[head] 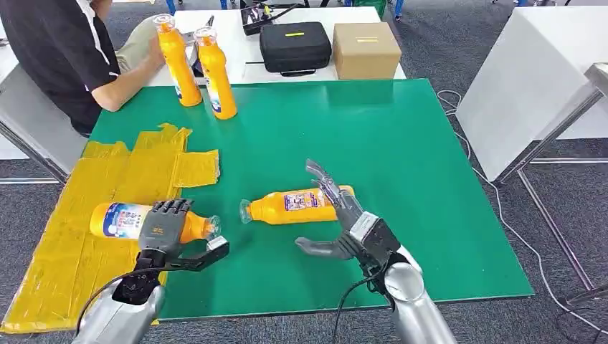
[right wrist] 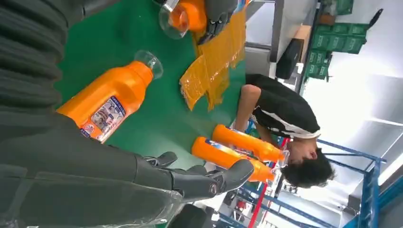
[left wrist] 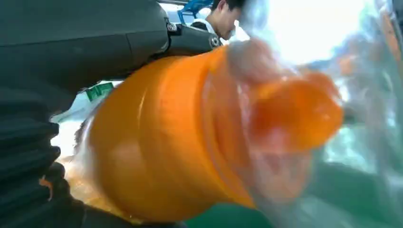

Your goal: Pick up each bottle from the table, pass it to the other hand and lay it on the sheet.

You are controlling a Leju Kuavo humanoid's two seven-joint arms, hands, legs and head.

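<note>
Left hand [head: 163, 228] around sideways bottle [head: 125, 219], cap seemingly toward the right hand [head: 349, 228].

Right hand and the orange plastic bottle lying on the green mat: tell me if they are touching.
Cannot tell. In the head view the right hand has its fingers spread over the lying orange plastic bottle, overlapping it, but neither this nor the right wrist view shows contact or a gap.

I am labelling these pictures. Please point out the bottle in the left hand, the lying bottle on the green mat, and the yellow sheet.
held bottle [head: 118, 219], head view, on its label.
lying bottle [head: 301, 204], head view, on its body.
sheet [head: 107, 175], head view, on a bare part.
</note>
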